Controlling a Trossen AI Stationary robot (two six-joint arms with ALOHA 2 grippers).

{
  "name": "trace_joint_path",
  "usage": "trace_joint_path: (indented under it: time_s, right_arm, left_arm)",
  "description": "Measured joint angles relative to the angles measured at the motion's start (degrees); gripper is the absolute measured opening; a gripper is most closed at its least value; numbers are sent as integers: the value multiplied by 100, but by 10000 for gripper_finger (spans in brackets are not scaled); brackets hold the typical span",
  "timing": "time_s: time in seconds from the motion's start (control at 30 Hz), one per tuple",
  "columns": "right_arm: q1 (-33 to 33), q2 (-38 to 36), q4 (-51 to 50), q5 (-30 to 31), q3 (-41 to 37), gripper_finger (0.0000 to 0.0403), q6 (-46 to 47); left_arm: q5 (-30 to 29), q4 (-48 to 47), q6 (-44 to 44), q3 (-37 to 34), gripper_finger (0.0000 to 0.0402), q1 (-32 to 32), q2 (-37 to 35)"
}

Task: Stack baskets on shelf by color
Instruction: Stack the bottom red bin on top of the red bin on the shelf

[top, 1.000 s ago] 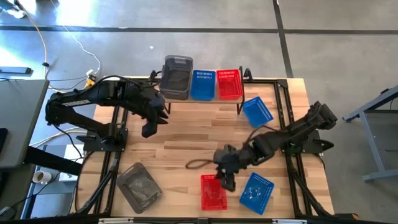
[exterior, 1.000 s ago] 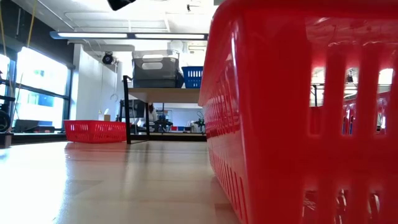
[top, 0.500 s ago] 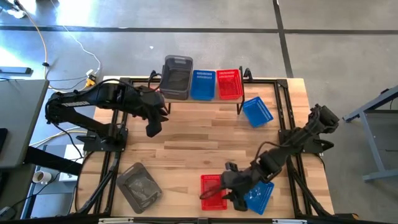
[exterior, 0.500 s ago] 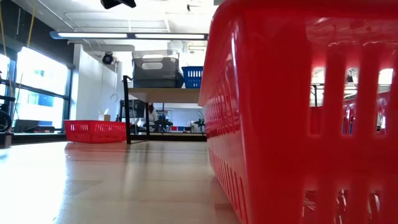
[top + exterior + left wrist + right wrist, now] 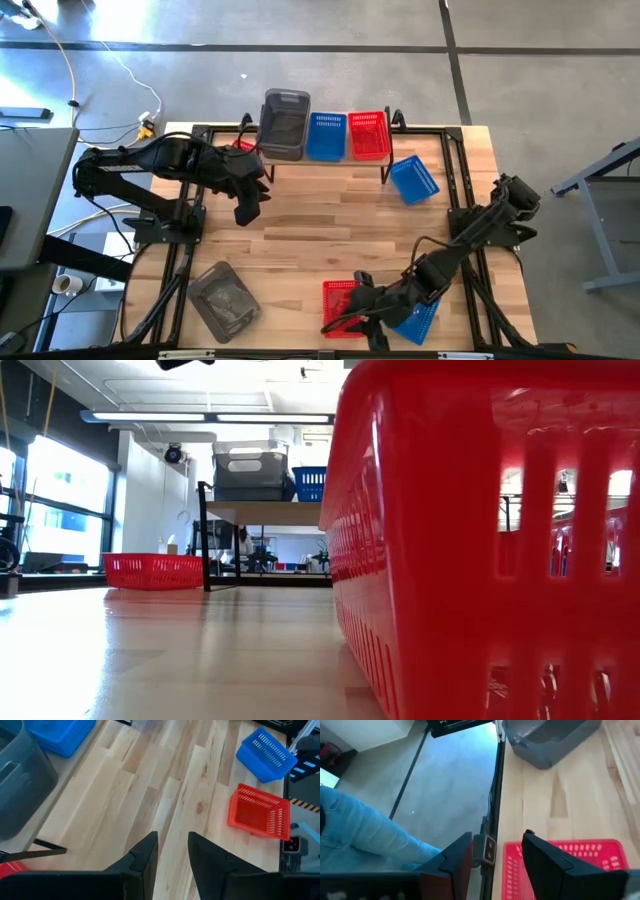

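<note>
The shelf (image 5: 330, 160) stands at the table's far edge and bears a grey basket (image 5: 285, 124), a blue basket (image 5: 326, 136) and a red basket (image 5: 368, 135). Another red basket (image 5: 240, 145) peeks out under the shelf's left end. A blue basket (image 5: 413, 178) sits tilted on the table by the shelf's right leg. Near the near edge lie a grey basket (image 5: 225, 298), a red basket (image 5: 341, 303) and a blue basket (image 5: 418, 312). My right gripper (image 5: 497, 855) is open, well above the red basket's near end (image 5: 560, 865). My left gripper (image 5: 172, 855) is open, hovering in front of the shelf.
Black rails (image 5: 460, 200) run along the table's sides. Bare wood (image 5: 330, 225) lies between the shelf and the near baskets. In the right wrist view a person's jeans-clad leg (image 5: 365, 835) shows on the floor beyond the near edge. The red basket (image 5: 480, 540) fills the low view's right half.
My right gripper has travelled toward the table's near edge, from just beyond the red basket's far end to its near end, with the arm stretching out well above the table. The baskets have stayed where they were.
</note>
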Motion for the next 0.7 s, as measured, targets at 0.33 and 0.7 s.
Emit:
trace_joint_path:
  time_s: [0.33,0.7]
  right_arm:
    - [22,917,-747,-230,755,156,0]
    - [33,1478,-963,-478,777,156,154]
  left_arm:
    - [-22,0,-20,0,99,2,0]
    - [-21,0,-20,0,99,2,0]
